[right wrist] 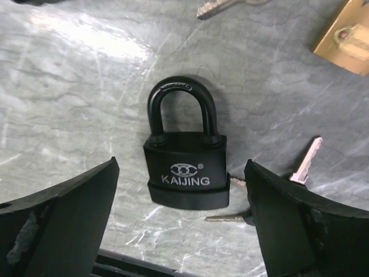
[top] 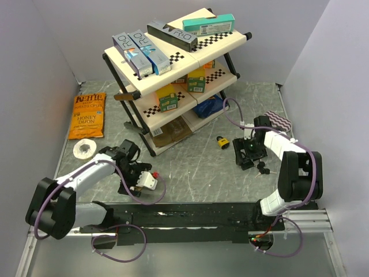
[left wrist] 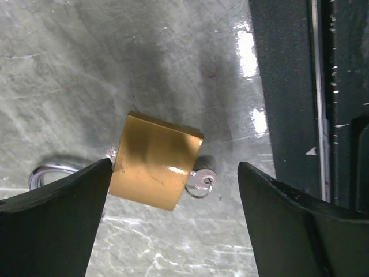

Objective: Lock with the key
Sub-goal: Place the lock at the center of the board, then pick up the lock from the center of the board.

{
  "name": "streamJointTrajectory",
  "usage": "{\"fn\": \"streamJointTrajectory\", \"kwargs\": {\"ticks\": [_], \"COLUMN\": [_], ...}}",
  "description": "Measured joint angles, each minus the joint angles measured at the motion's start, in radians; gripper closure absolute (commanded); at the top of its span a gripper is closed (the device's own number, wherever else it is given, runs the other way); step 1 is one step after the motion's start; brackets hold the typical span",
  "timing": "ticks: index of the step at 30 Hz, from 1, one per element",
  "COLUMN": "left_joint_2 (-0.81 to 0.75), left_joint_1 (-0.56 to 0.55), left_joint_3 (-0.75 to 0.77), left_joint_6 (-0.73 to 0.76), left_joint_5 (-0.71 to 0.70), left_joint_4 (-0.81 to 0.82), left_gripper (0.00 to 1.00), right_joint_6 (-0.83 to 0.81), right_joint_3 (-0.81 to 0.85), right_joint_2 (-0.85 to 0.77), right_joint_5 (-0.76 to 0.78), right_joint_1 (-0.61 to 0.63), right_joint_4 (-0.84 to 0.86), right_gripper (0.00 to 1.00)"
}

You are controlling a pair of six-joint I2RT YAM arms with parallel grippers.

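In the left wrist view a brass padlock (left wrist: 154, 160) lies flat on the marble table with a small silver key (left wrist: 202, 179) in its bottom and its steel shackle (left wrist: 49, 172) pointing left. My left gripper (left wrist: 173, 222) hangs open above it, one finger on each side. The right wrist view shows a black KAIJING padlock (right wrist: 185, 167) lying flat, its shackle seated in the body. My right gripper (right wrist: 181, 225) stands open around its lower end, touching nothing. Loose keys (right wrist: 305, 164) lie beside it. In the top view the left gripper (top: 138, 173) hides its padlock.
A second brass padlock (top: 222, 141) lies between the arms. A three-tier rack (top: 173, 63) of boxes stands at the back, a chips bag (top: 87, 115) and a tape roll (top: 85, 149) at the left, a zigzag-patterned item (top: 279, 121) at the right. A black rail (left wrist: 300, 86) runs along the near edge.
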Motion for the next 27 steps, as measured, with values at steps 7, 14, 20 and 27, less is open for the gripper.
{"fn": "streamJointTrajectory", "kwargs": {"ticks": [7, 14, 20, 27], "left_joint_2": [0.082, 0.124, 0.152, 0.147], "left_joint_1": [-0.003, -0.049, -0.073, -0.173], "left_joint_3": [0.000, 0.015, 0.042, 0.071], "left_joint_6": [0.007, -0.005, -0.039, -0.225], "left_joint_5": [0.002, 0.005, 0.018, 0.050], "left_joint_4": [0.048, 0.100, 0.107, 0.148], "left_gripper": [0.17, 0.45, 0.88, 0.99], "right_joint_6": [-0.001, -0.001, -0.002, 0.009], "right_joint_3": [0.040, 0.060, 0.060, 0.087], "right_joint_2": [-0.068, -0.109, -0.154, -0.207], "right_joint_5": [-0.025, -0.051, -0.089, -0.219], "right_joint_1": [0.000, 0.000, 0.000, 0.000], "right_joint_4": [-0.023, -0.028, -0.034, -0.057], "right_gripper": [0.00, 0.00, 0.00, 0.00]}}
